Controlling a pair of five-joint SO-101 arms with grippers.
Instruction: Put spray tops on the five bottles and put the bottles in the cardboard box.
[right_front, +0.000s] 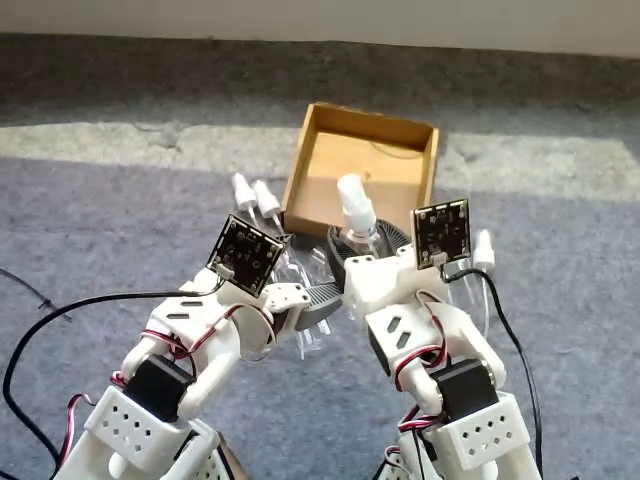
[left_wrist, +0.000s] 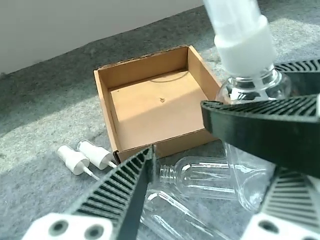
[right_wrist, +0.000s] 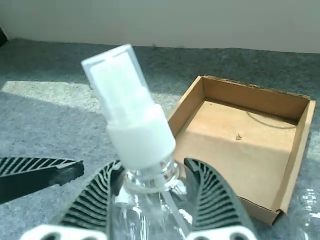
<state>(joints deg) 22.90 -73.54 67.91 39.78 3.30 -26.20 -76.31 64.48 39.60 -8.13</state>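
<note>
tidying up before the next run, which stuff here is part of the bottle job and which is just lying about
Job: cardboard box; capped bottle in the right gripper; loose bottles; two spray tops beside the box; one more spray top.
Lying about: black cable on the carpet.

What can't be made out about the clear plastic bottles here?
Left wrist view: the loose clear plastic bottles on the grey carpet run off the bottom edge.
High view: the left arm partly covers them, so their count is unclear.
Right wrist view: the right gripper and the bottom edge hide the body of the held spray-topped bottle.
</note>
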